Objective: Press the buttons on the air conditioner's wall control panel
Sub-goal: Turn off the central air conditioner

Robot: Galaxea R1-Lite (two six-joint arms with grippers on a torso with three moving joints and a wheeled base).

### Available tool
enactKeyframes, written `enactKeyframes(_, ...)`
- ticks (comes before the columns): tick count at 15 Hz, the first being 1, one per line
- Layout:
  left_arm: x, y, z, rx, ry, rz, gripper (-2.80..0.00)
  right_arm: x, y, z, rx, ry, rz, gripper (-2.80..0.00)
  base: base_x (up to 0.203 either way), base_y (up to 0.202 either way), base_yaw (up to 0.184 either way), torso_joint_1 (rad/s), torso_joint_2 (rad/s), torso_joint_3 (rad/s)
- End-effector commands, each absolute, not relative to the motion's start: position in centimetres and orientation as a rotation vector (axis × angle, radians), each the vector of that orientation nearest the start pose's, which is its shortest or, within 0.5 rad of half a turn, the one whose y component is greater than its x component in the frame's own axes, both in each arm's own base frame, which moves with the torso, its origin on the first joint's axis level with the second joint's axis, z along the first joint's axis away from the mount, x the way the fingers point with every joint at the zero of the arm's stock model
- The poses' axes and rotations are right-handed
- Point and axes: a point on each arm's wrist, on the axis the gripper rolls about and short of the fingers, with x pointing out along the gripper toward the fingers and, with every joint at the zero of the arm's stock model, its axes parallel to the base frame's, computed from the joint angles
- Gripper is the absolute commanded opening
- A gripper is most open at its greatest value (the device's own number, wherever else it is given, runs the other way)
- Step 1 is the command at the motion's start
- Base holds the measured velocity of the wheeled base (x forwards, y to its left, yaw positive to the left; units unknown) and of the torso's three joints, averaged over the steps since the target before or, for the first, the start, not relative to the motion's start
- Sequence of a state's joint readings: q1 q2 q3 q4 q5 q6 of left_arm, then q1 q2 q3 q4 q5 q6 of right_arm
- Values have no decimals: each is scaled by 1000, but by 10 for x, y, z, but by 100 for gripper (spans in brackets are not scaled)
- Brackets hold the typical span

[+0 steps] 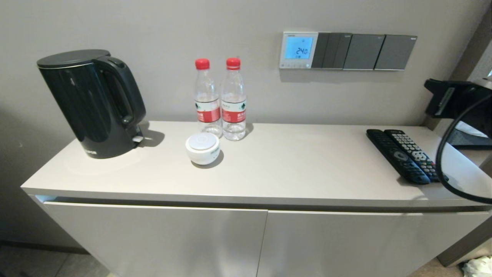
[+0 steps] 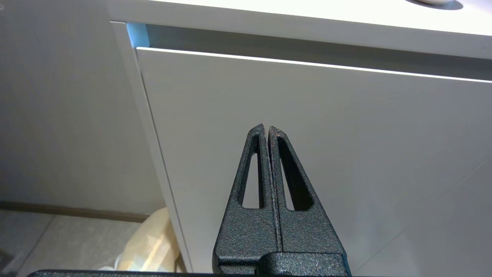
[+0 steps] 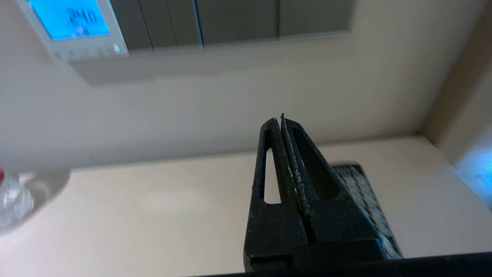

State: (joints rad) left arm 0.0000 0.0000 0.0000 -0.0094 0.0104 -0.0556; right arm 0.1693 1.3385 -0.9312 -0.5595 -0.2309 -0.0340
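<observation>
The air conditioner's wall control panel [image 1: 299, 50] is a small white-framed thermostat with a light-blue screen reading 24.0, fixed to the wall above the counter. The buttons [image 1: 295, 65] are a row of tiny pale keys along its lower edge. Panel [image 3: 73, 27] and buttons [image 3: 82, 53] also show in the right wrist view. My right gripper [image 3: 279, 117] is shut and empty, over the counter's right end, well to the right of and below the panel. My left gripper [image 2: 266, 127] is shut and empty, low in front of the cabinet door [image 2: 307, 134].
Dark grey switch plates [image 1: 363, 51] adjoin the panel on its right. On the counter [image 1: 292, 165] stand a black kettle [image 1: 90, 104], two water bottles [image 1: 221, 100], a white round dish [image 1: 202, 148] and two remotes [image 1: 403, 156]. A black cable [image 1: 446, 154] loops at the right.
</observation>
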Motion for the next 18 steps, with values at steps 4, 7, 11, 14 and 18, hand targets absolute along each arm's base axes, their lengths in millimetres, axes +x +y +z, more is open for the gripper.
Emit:
enactKeyframes(4, -23, 0, 76, -57, -10, 10, -280, 297, 61, 302, 29, -207, -40, -280, 0, 0, 0, 0, 0, 0)
enactKeyframes(7, -23, 0, 77, -56, -10, 10, -280, 319, 78, 307, 68, -285, -10, -280, 0, 0, 0, 0, 0, 0)
enactKeyframes(11, -23, 0, 77, -57, -11, 10, -280, 327, 96, 307, 142, -296, 45, -280, 0, 0, 0, 0, 0, 0)
enactKeyframes(14, -23, 0, 76, -57, -10, 10, -280, 344, 102, 298, 164, -355, 43, -280, 0, 0, 0, 0, 0, 0)
enactKeyframes(18, -23, 0, 76, -56, -10, 10, -280, 361, 112, 293, 172, -385, 54, -280, 0, 0, 0, 0, 0, 0)
